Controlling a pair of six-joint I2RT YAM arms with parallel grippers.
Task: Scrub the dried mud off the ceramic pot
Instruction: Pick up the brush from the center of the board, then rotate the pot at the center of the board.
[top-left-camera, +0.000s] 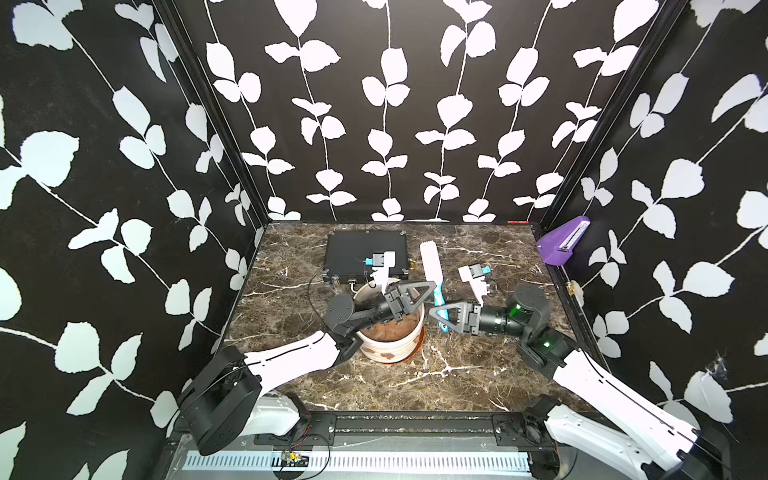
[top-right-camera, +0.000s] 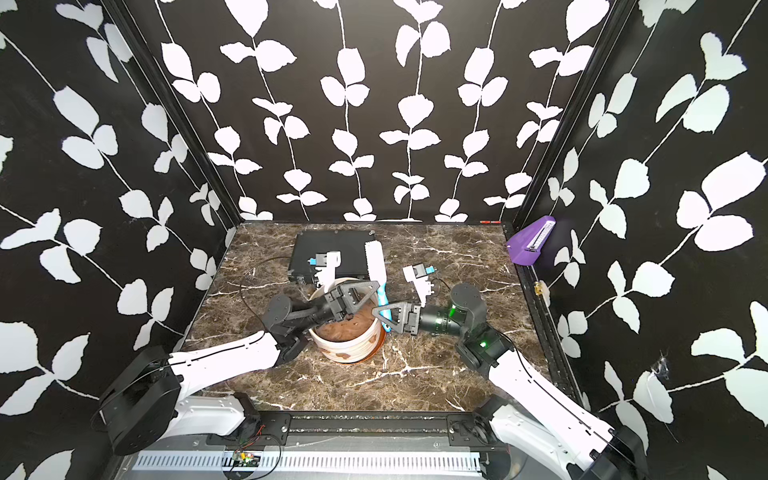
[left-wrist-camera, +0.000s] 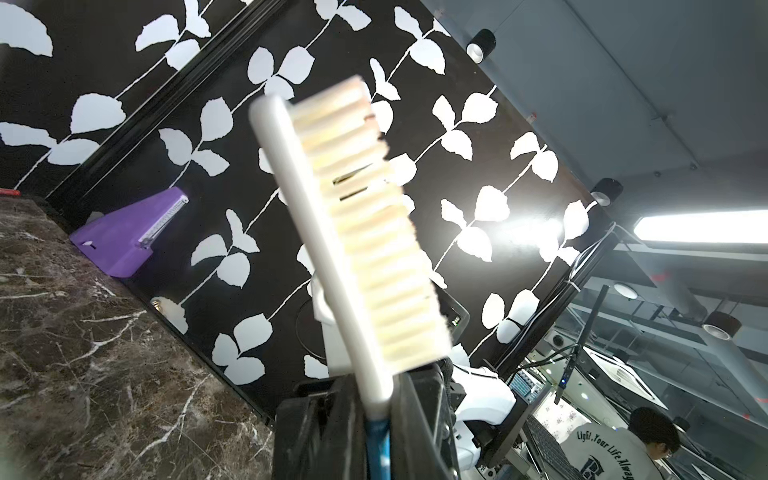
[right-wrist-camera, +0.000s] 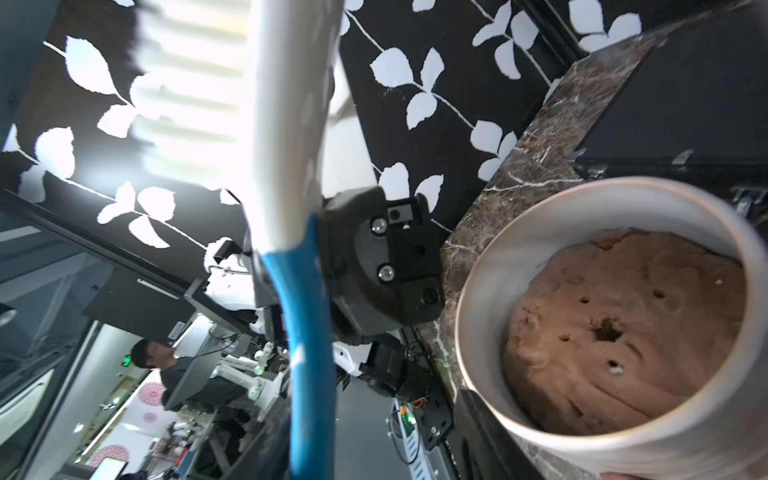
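The ceramic pot (top-left-camera: 405, 347) has a smooth white glazed wall with a soft sheen; the dried mud (top-left-camera: 389, 355) on that wall is flat, matt and reddish-brown; the brown mass (right-wrist-camera: 623, 332) inside the pot looks matt, lumpy and clay-like, pitted with small holes; the desk (top-left-camera: 457, 374) under the pot is smooth, dark brown marble-patterned stone with white veins and a low sheen; the brush (top-left-camera: 431, 262) just beside the pot has a smooth white plastic head, pale stiff bristles and a glossy blue plastic handle; the black case (top-left-camera: 357, 249) behind the pot is matt, with small metal fittings; the left end effector (left-wrist-camera: 376, 399) above the pot is matt black plastic.
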